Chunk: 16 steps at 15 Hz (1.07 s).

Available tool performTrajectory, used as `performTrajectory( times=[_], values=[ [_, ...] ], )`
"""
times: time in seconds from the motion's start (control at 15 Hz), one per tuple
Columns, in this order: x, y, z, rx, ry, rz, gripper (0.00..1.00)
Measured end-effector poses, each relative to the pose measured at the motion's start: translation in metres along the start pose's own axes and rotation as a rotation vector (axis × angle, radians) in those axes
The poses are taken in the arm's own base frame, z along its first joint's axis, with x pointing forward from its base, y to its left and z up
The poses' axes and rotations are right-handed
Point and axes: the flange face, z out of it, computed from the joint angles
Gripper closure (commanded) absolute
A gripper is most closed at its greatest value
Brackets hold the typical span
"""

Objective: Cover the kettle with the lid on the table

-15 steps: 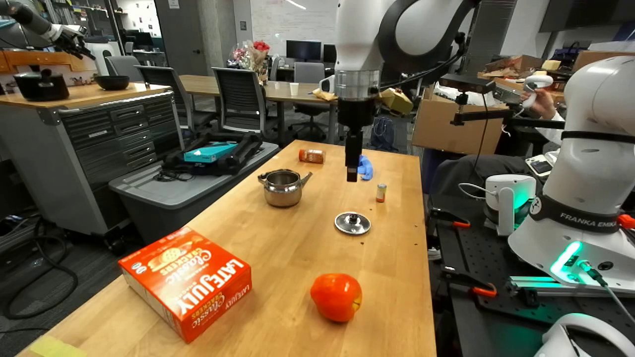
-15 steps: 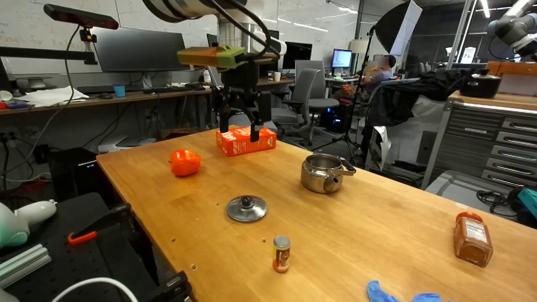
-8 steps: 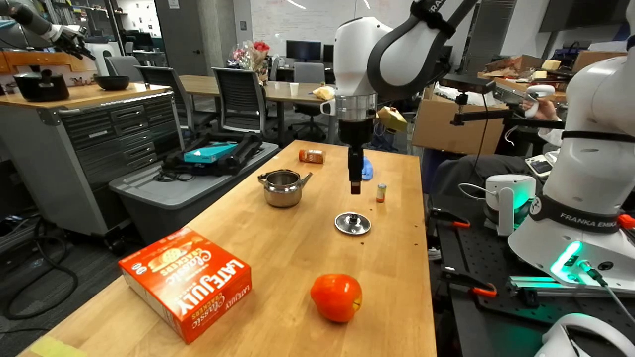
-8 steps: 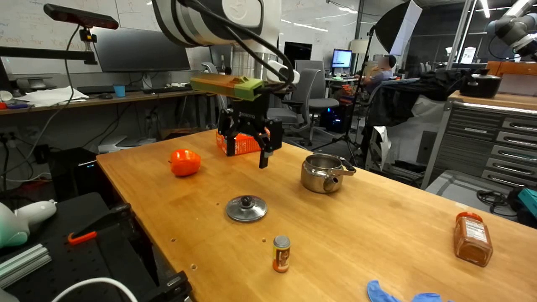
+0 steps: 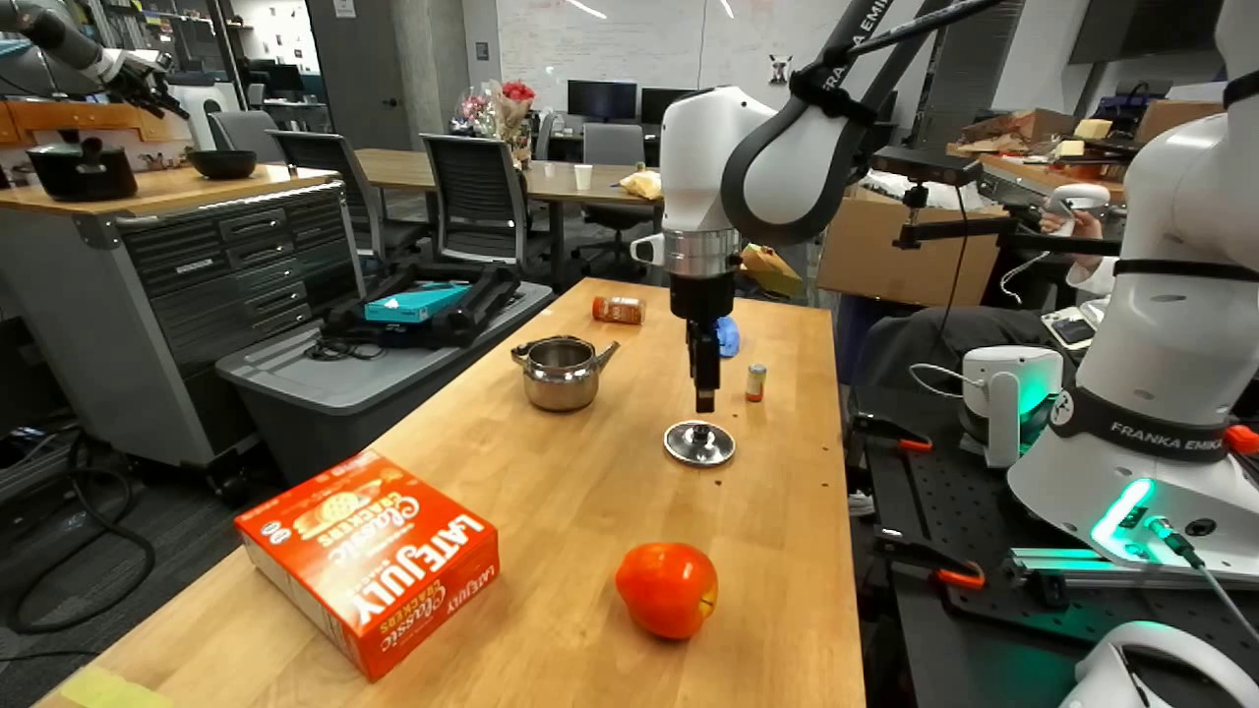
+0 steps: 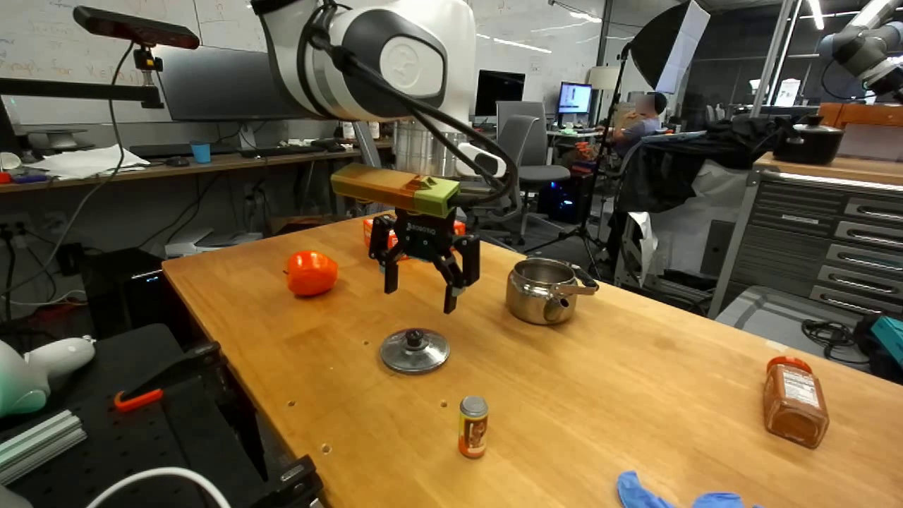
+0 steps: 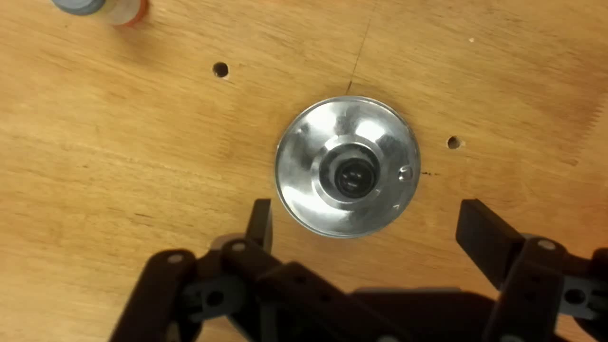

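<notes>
Both exterior views | lid [image 6: 415,353] on wooden table [image 6: 564,395] | whiteboard [image 5: 600,49], chairs [image 5: 477,187] beyond

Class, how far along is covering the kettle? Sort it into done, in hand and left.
Done: no covering yet; the silver kettle stands open-topped. In hand, it seems: fetching the lid, which lies on the wooden table; the gripper hangs open above the lid, holding nothing. Left: probably grip its black knob, lift, carry the lid across and set it on the kettle.

Wrist view: near lid [image 7: 346,166], facing down. Both exterior views: farther back, facing roughly opposite ways, sharing kettle [image 5: 561,385].
</notes>
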Motion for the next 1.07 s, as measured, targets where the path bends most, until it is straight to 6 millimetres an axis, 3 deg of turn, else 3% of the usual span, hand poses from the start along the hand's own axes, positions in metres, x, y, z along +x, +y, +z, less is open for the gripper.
performTrajectory(
  times=[0.67,0.8,1.07],
  values=[
    [0.001,-0.016,0.044,-0.007,-0.032,-0.132,0.0],
    [0.002,-0.017,0.048,-0.011,-0.033,-0.144,0.25],
    [0.001,-0.018,0.052,-0.011,-0.038,-0.149,0.58]
  ],
)
